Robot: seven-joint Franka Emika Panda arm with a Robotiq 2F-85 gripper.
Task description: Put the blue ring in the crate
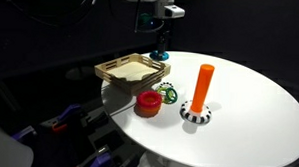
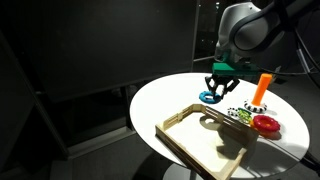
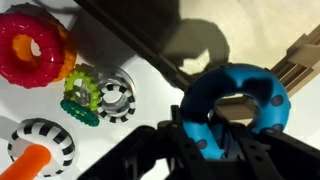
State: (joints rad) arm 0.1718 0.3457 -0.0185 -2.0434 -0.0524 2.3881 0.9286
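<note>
Above the tabletop, just beside the crate, the blue ring is pinched by its band between the fingers. It is judged light, stiff and smooth; a grip across one band wall is advised.

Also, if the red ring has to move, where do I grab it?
Probably come straight down on the red ring: it lies flat, hole up. Pinch its band through the hole, on the side away from the green ring.
</note>
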